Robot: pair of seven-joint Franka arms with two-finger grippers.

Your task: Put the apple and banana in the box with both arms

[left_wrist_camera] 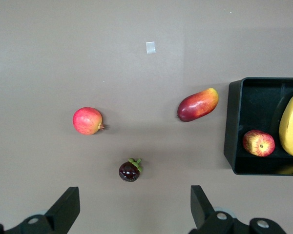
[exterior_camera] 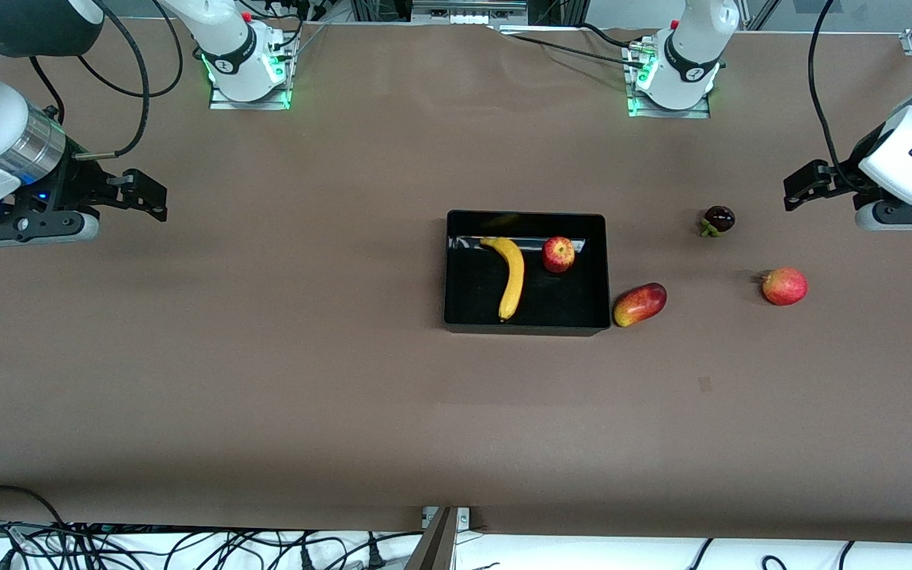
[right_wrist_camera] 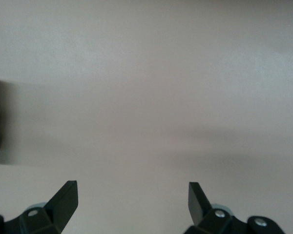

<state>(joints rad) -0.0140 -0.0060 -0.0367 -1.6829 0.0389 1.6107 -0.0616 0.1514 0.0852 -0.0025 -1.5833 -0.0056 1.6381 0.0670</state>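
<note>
At the right arm's end of the table, the right arm's black two-finger gripper (exterior_camera: 157, 192) hangs over bare brown tabletop (exterior_camera: 266, 380), its fingers spread apart and empty. In the middle sits the glossy black open-top plastic box (exterior_camera: 456, 317), and inside it lie the long curved yellow banana (exterior_camera: 512, 277) and the small round red apple (exterior_camera: 558, 254), side by side. To my eye the job looks finished. Just beside the box rests an oblong red-yellow mango-like fruit (exterior_camera: 640, 304); a small dark purple fruit (exterior_camera: 718, 219) and a round red-orange fruit (exterior_camera: 784, 286) sit toward the left arm's end. The left arm's black gripper (exterior_camera: 800, 190) waits there, fingers apart, holding nothing.
</note>
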